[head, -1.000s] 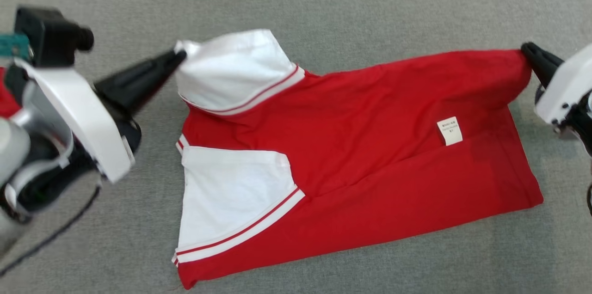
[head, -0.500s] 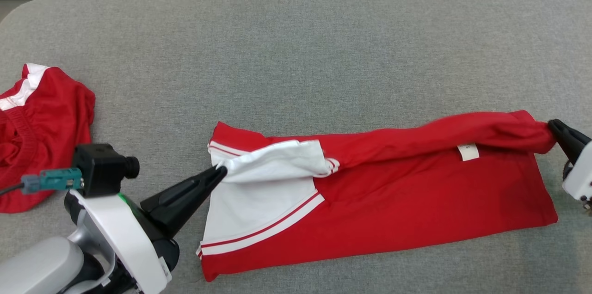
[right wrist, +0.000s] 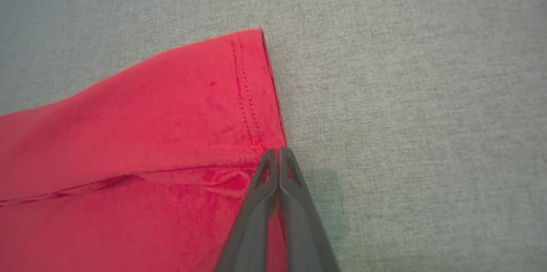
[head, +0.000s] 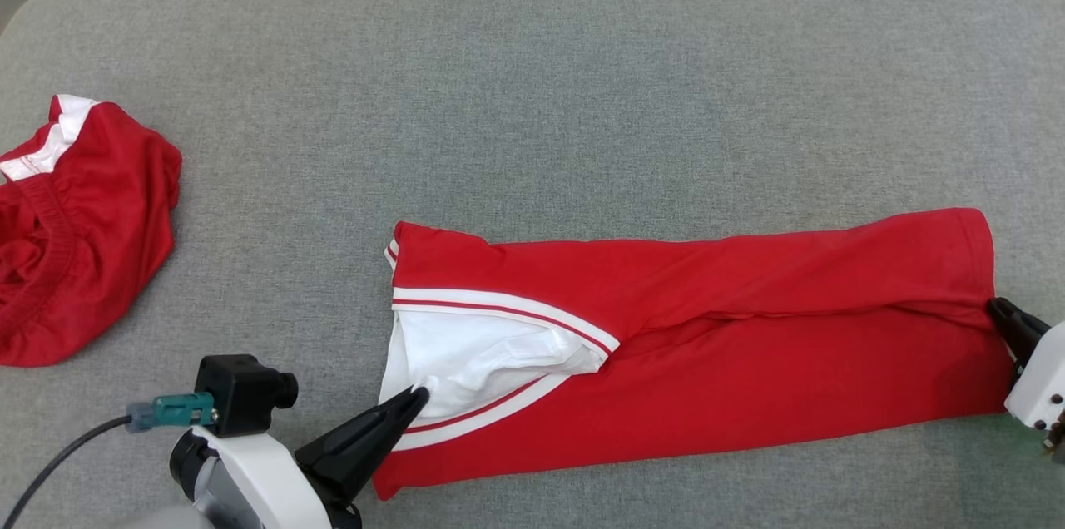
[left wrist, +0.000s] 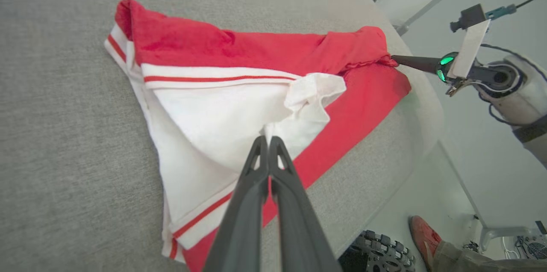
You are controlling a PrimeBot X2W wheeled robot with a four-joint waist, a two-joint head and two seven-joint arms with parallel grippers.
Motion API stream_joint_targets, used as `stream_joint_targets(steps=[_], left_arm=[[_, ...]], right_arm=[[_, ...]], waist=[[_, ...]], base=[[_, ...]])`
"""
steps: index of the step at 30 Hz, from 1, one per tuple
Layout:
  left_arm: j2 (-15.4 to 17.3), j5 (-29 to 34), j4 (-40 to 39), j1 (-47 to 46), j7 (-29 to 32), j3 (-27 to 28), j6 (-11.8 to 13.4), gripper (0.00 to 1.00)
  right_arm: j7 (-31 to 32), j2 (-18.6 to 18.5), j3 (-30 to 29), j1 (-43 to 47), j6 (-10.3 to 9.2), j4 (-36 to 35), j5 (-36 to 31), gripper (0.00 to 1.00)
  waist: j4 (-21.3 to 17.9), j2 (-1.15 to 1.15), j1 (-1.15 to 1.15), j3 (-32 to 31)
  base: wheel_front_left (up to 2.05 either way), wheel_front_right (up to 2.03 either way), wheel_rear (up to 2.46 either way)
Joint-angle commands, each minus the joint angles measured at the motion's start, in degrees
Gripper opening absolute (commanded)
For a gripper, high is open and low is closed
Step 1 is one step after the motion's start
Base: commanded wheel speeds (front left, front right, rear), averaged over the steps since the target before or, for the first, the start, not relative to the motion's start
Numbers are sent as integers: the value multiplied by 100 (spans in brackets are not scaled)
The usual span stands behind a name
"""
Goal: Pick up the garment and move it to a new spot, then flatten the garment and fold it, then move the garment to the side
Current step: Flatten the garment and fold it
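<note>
Open room behind, blocked at left

Bare grey table top (head: 532,96) across the whole far side, beyond the garment (head: 707,329). Broad gap leftward too, up to a crumpled red cloth (head: 75,238) at the left edge.

Garment (head: 749,346) lies on table (head: 532,96), in the near half, long axis left to right. It is folded lengthwise, the far half laid over the near half. Sleeve (head: 466,346) is at its left end, partly tucked under the top layer.

Left gripper (head: 420,392) is at the near left corner, tips closed on the sleeve's near edge. Right gripper (head: 994,308) is at the right end, tips closed on the hem where the fold line meets it.

Other garment (head: 83,246) is heaped at the table's left edge, farther back, well apart from the first. Foot (left wrist: 423,233) is on the floor, off the table's edge.
</note>
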Motion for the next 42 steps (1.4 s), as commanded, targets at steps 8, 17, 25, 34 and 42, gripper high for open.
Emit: stream_joint_targets(steps=[8, 17, 25, 34, 42], left_arm=[[-580, 350, 942, 201, -692, 37, 223, 100], [-1484, 1809, 1308, 992, -1168, 1047, 1455, 100], [-2949, 4240, 1342, 2269, -1169, 2667, 1711, 100], [-3750, 5248, 1548, 2524, -1170, 3274, 1016, 100], [-4074, 5645, 1592, 2671, -1170, 3712, 594, 100]], right_arm=[[-735, 102, -96, 87, -7, 148, 2, 100], [-1754, 445, -405, 1125, -5, -175, 376, 100], [-2178, 548, -689, 667, -5, 747, 304, 100], [-2034, 400, -614, -128, -6, 2362, -363, 100], [-1814, 570, -93, -249, -4, 3029, -330, 100]], waist=[[30, 0, 0, -170], [197, 0, 0, -710], [464, 0, 0, -894], [727, 0, 0, -891], [734, 0, 0, -916]], base=[[0, 0, 0], [0, 0, 0], [0, 0, 0], [0, 0, 0], [0, 0, 0]])
